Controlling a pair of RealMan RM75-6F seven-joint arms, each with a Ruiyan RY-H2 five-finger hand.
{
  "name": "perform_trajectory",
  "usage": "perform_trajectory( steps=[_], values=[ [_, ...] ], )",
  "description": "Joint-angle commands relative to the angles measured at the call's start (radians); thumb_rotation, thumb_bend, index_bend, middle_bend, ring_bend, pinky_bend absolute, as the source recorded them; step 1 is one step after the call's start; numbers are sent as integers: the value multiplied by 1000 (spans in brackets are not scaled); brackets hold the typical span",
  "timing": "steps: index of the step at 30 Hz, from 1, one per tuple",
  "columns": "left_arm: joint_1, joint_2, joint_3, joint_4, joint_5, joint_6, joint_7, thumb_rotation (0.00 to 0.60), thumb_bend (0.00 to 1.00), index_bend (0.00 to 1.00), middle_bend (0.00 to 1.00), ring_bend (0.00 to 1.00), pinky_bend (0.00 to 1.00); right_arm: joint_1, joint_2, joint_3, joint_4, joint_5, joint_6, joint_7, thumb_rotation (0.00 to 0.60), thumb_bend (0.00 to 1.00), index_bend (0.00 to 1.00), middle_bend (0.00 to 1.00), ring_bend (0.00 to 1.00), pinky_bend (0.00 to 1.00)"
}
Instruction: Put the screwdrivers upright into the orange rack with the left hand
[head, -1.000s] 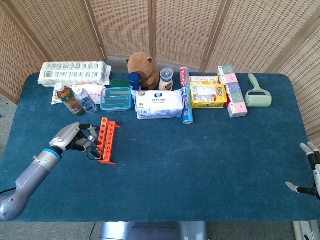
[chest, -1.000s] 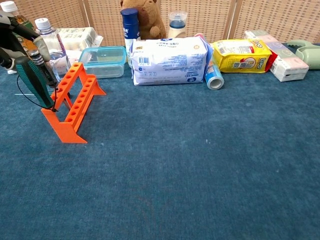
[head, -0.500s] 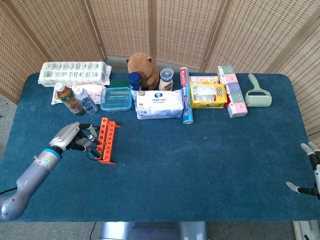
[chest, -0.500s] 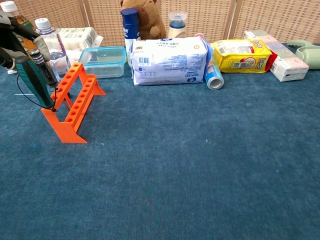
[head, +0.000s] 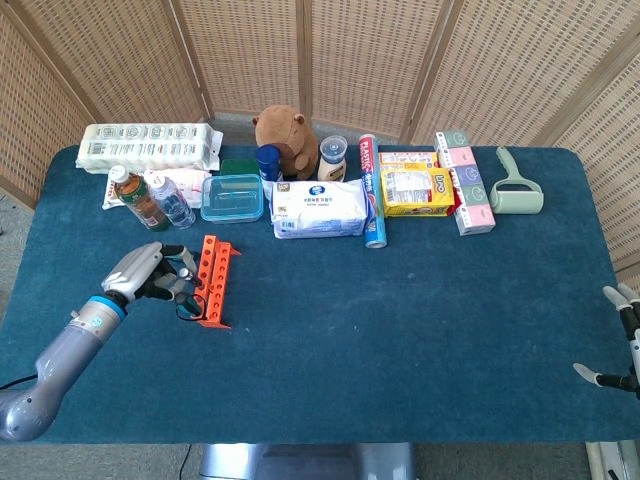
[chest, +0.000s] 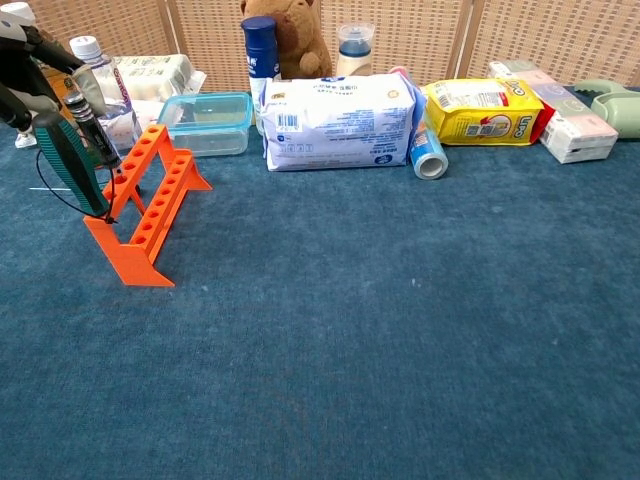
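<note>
Screwdriver (chest: 68, 160), black-and-silver, rigid and judged light: left hand (head: 150, 275) fingers clasp its handle beside orange rack (chest: 148, 200); right hand (head: 620, 345) spread, empty.

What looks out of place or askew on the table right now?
Little stands out. The screwdriver in the left hand leans at a tilt beside the orange rack, not yet upright in a hole. The blue roll of plastic wrap lies on its side by the white pack.
</note>
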Motion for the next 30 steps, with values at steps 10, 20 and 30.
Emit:
perform_trajectory(
  steps=[10,20,30],
  values=[
    [-6,-10,5,7,-16,-6,6,600,438,597,1000,961,991,-1,1,0,0,-2,2,4,600,0,59,0,0,0],
    [-12,-7,12,6,-22,-14,17,600,439,597,1000,961,991,-1,2,-1,1,-3,0,7,600,0,59,0,0,0],
    [-16,-2,16,-1,-19,-11,29,600,434,523,1000,961,991,-2,4,-1,2,-6,2,12,600,0,59,0,0,0]
  ],
)
